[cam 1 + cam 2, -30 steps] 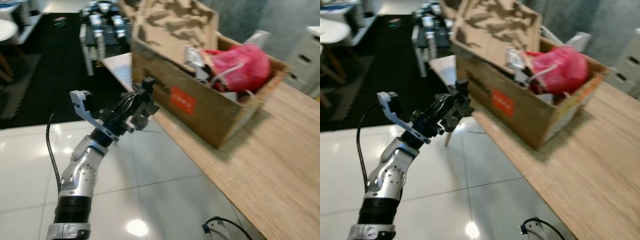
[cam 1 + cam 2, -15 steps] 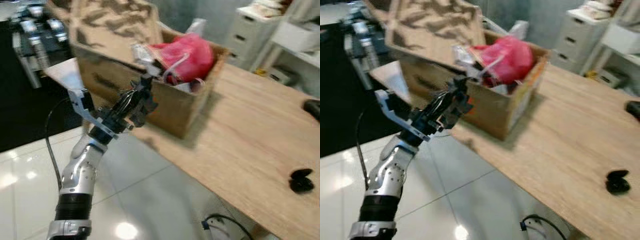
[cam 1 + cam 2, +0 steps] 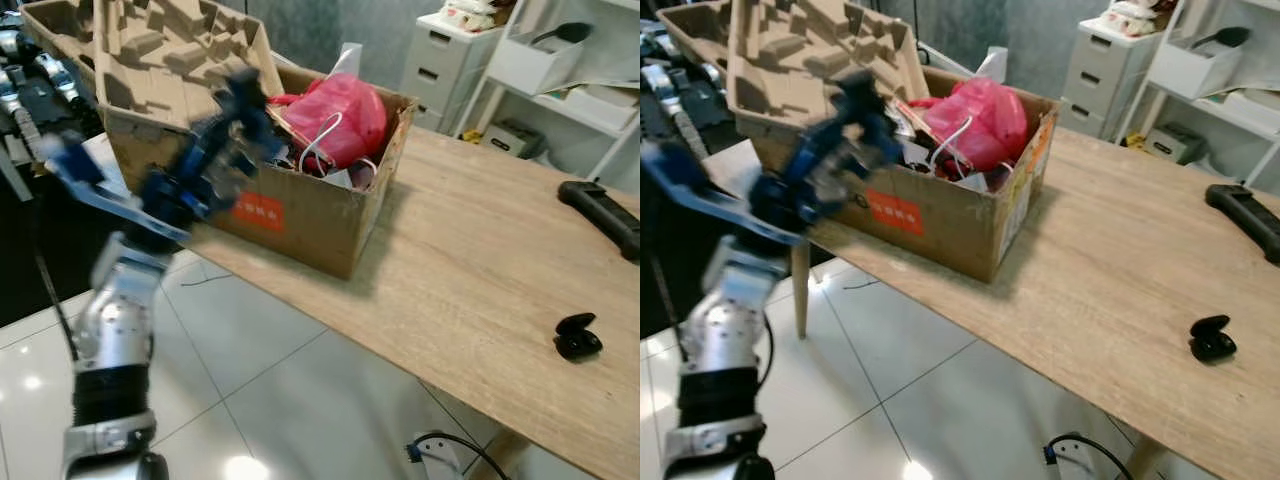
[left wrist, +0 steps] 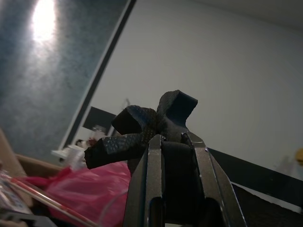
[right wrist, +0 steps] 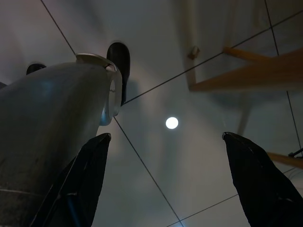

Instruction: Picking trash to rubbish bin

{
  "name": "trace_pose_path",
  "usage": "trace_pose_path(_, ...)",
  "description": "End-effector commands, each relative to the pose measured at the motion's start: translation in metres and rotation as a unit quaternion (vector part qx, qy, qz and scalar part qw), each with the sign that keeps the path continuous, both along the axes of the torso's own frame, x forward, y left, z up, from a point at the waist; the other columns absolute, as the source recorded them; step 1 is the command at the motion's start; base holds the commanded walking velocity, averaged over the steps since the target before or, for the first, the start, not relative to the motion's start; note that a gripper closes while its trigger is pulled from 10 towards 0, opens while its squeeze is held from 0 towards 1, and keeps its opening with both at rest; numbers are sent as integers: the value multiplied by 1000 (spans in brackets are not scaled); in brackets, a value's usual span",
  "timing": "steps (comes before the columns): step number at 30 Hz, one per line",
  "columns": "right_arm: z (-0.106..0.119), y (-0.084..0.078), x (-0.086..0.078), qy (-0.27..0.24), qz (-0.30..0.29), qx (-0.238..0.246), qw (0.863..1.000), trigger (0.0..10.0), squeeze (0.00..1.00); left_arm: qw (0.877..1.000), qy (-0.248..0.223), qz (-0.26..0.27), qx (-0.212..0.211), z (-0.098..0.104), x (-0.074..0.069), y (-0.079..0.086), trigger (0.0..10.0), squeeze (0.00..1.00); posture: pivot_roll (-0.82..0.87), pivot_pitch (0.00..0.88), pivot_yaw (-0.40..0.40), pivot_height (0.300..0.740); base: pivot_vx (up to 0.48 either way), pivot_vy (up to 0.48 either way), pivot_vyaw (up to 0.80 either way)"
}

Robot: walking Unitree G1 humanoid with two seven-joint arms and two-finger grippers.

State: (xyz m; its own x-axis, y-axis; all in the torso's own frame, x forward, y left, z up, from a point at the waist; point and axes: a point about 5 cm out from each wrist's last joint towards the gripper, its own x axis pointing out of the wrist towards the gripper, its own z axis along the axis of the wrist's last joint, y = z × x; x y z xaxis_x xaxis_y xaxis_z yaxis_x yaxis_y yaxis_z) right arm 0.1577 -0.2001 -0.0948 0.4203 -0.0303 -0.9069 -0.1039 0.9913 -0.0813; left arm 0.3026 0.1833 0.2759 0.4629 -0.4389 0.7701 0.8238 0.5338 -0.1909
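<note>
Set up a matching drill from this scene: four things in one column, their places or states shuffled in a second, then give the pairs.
1. pink bag
2. left gripper
3. right gripper
4. small black case

A. shut on a crumpled black scrap
B. on the bare wooden table
C. inside the cardboard box
D. open, pointing at the tiled floor

Pairs: 1-C, 2-A, 3-D, 4-B

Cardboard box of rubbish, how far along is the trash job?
Done: the brown cardboard box already holds a pink plastic bag. In hand: the left gripper clamps a crumpled black scrap by the box. Left: dropping it in; a small black case remains on the wooden table.
</note>
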Motion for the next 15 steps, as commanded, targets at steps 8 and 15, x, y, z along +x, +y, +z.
trace_pose_path(8, -5, 2, -13, 16, -1, 5, 1000, 10000, 0, 995, 53, 70, 48, -8, 24, -15, 10000, 0, 93, 113, -6, 740, 0, 0, 0)
trace_pose_path(15, -7, -1, -18, 21, -3, 2, 1000, 10000, 0, 988, 19, 100, 120, 12, 45, -66, 10000, 0, 63, 142, 0, 740, 0, 0, 0)
